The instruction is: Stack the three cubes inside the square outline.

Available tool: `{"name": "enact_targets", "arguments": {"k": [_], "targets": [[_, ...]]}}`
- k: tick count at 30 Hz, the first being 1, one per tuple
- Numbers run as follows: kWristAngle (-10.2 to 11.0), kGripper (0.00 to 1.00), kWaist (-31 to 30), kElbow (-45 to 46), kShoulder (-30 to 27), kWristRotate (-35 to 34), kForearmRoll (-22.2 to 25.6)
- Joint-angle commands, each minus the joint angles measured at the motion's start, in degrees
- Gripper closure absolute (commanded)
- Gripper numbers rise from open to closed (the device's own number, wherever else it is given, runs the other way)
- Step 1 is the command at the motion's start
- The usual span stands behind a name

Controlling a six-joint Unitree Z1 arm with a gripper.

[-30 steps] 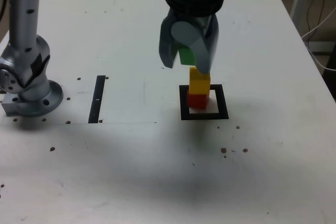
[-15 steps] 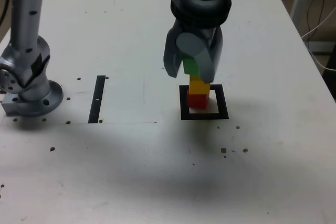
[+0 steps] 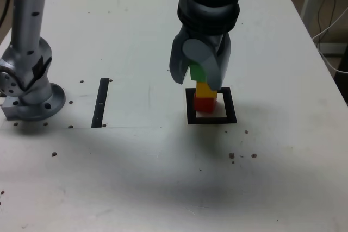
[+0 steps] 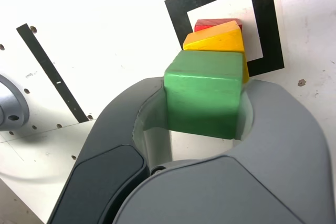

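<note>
Nearest the wrist camera, the jaws stand apart by about the width of the green cube (image 4: 202, 103), with one finger on each side of it. The pale inner pads (image 4: 153, 129) lie close along its sides, but whether they press on it cannot be told. The green cube is tilted slightly in the exterior view, where the fingers hide part of it.

Beyond it in the wrist view comes the yellow cube (image 4: 220, 39), mostly covered by the green one and turned a little from it. In the exterior view the green cube is directly above the yellow one; the fingers make it hard to see whether the two touch all along.

Farther still is the red cube (image 4: 215, 22), the lowest of the three, with the yellow cube on top of it. It sits inside the square outline (image 4: 268, 30), close to the outline's left bar in the exterior view, with white centre showing on its right side and in front of it.

The outline lies flat on the white table (image 3: 130, 172). To its left in the exterior view, well apart, is a straight black strip (image 3: 100, 103). Past the strip, near the exterior view's left edge, stands a round grey base (image 3: 35, 101) with a grey upright rising from it.
</note>
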Motion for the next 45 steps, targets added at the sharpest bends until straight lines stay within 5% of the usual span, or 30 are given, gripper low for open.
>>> {"name": "enact_targets", "arguments": {"k": [1,9,24,37,45], "targets": [[-0.4,0.18,0.1,0.4,0.2,0.5,-0.2],[-0.7,0.04,0.2,0.8,-0.8,1.0,-1.1],[-0.6,0.01,0.2,0.6,-4.1,1.0,-0.9],[0.9,0.00,1.0,0.6,-12.5,1.3,2.0],[0.9,0.00,9.4,12.2,-20.9,4.9,1.7]]}}
